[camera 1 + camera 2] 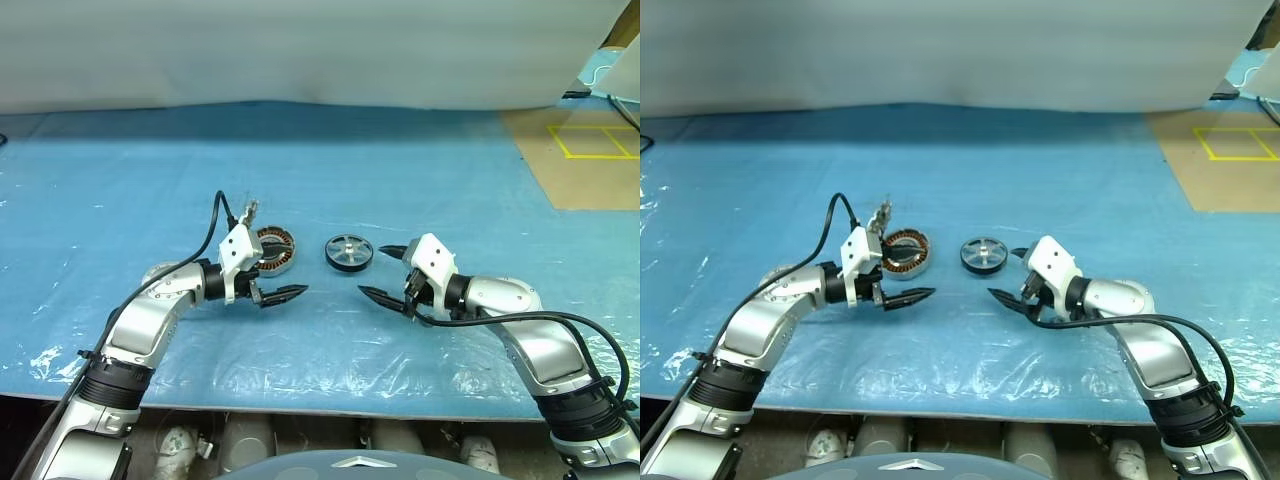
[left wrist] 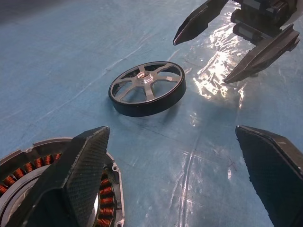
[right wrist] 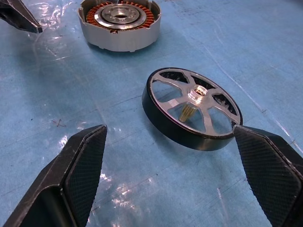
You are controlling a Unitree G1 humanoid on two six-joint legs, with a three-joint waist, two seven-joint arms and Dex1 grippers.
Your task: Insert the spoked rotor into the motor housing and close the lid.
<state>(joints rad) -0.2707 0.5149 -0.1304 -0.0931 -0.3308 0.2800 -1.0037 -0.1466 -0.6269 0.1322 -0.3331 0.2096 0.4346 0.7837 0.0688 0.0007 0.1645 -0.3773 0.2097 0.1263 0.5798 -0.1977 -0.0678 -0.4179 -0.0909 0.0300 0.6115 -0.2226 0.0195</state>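
Note:
The spoked rotor (image 1: 348, 251), black-rimmed with a silver spoked face, lies flat on the blue sheet between my two grippers. Just left of it sits the motor housing (image 1: 277, 249), with copper windings ringing its silver centre (image 3: 119, 23). My left gripper (image 1: 283, 275) is open and empty, with one finger (image 2: 80, 175) over the housing's middle and the other over bare sheet nearer me. Open and empty too, my right gripper (image 1: 373, 271) points at the rotor (image 3: 191, 106) from its right, one fingertip close to the rim. The lid is out of view.
A crinkled blue plastic sheet (image 1: 320, 170) covers the table, whose front edge (image 1: 300, 403) runs just below my arms. A white backdrop (image 1: 300, 50) closes the far side. At the far right is a brown surface with yellow tape lines (image 1: 590, 140).

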